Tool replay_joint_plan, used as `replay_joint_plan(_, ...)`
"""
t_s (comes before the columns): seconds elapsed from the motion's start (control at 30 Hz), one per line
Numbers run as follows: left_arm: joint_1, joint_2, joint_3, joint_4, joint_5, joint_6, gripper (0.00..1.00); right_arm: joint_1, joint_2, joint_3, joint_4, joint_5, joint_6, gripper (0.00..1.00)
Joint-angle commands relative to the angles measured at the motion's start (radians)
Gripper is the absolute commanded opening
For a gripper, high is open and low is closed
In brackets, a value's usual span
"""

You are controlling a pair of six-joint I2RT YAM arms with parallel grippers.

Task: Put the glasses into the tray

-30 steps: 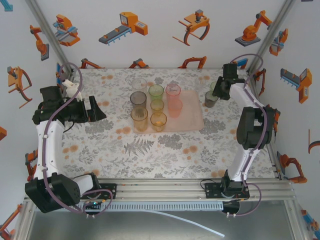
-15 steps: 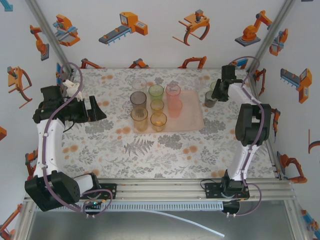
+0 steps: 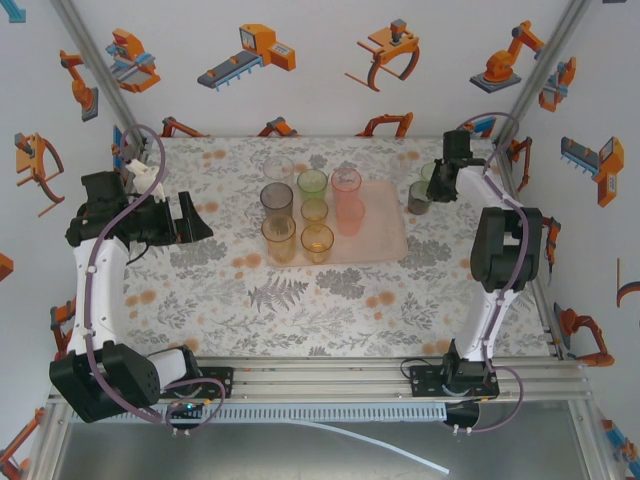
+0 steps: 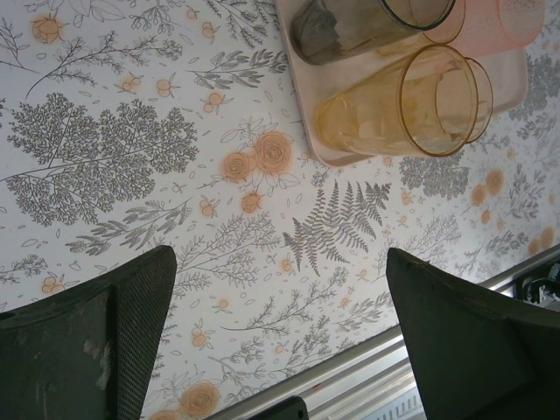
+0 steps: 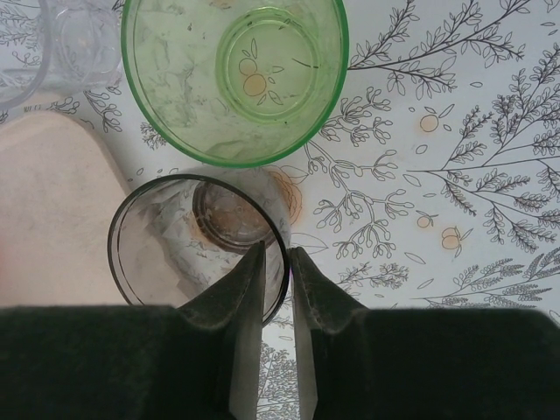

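Right gripper fingers pinch the upright grey glass by its wall; the tray lies just left. Left gripper gapes empty.

White arm links, black joint housings, looping purple cables, dark tool fingers.

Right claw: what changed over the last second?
The right claw narrowed around the rim of the smoky grey translucent plastic tumbler, one finger inside; its arm eased slightly downward. Tumbler unmoved. Open left claw and pale pink rectangular tray unchanged.
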Motion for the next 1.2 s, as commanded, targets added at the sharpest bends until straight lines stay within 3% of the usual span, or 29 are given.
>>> replay_joint_plan(0.0, 0.005, -0.009, -0.003, 0.004, 0.023, 0.001, 0.97, -0.006, -0.001, 0.014, -0.004, 0.017, -0.018, 0.20)
replay_joint_plan(0.47, 0.005, -0.027, -0.007, 0.007, 0.026, -0.002, 0.97, -0.005, -0.047, -0.014, -0.012, 0.026, -0.031, 0.09)
replay_joint_plan(1.17, 0.002, -0.033, 0.006, 0.016, 0.052, -0.016, 0.97, -0.002, -0.229, -0.101, -0.044, -0.030, -0.012, 0.06)
